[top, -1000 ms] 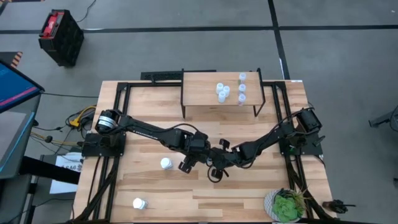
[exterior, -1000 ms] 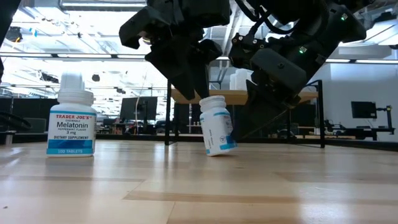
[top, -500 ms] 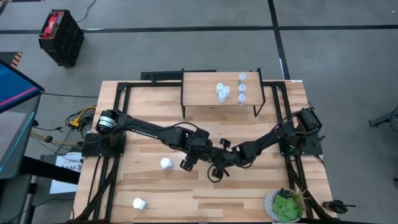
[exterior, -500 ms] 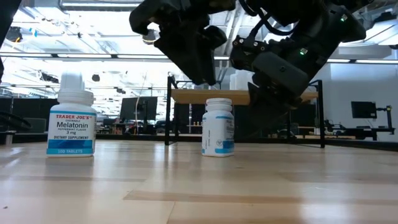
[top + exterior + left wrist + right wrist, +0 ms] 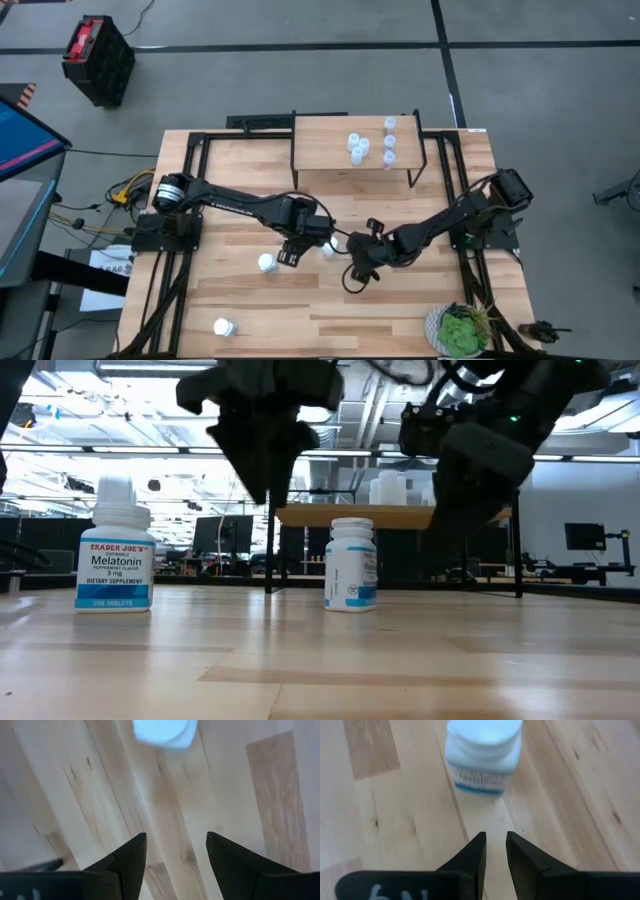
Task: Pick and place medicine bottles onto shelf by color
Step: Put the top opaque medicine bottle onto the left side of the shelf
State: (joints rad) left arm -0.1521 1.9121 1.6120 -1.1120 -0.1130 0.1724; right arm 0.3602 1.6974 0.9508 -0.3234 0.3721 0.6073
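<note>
A white medicine bottle (image 5: pixel 329 248) stands upright on the wooden table (image 5: pixel 400 310) near its middle, free of both arms; in the low view the same bottle (image 5: pixel 351 564) shows a blue-banded label and rests flat on its base. The left gripper (image 5: pixel 292 251) hangs just at its 9 o'clock, jaws parted with nothing between them; its wrist view shows bare wood between the two dark fingers (image 5: pixel 127 862) and a pale cap (image 5: pixel 164 731) farther ahead. The right gripper (image 5: pixel 358 262) sits just at the bottle's 4 o'clock, jaws drawn close with only a narrow gap and empty; its wrist view looks past the fingertips (image 5: pixel 475 851) at a white labelled bottle (image 5: pixel 482 755) standing apart from them. A second white bottle (image 5: pixel 267 263) stands at 8 o'clock of the left gripper, near it; a third (image 5: pixel 223 326) stands well apart toward the table's 7 o'clock corner. The shelf (image 5: pixel 320 145) stands at the table's 12 o'clock edge; on it a cluster of three small bottles (image 5: pixel 356 148) sits just beside a row of three more (image 5: pixel 389 141). A green potted plant (image 5: pixel 459 331) sits at the 5 o'clock corner.
</note>
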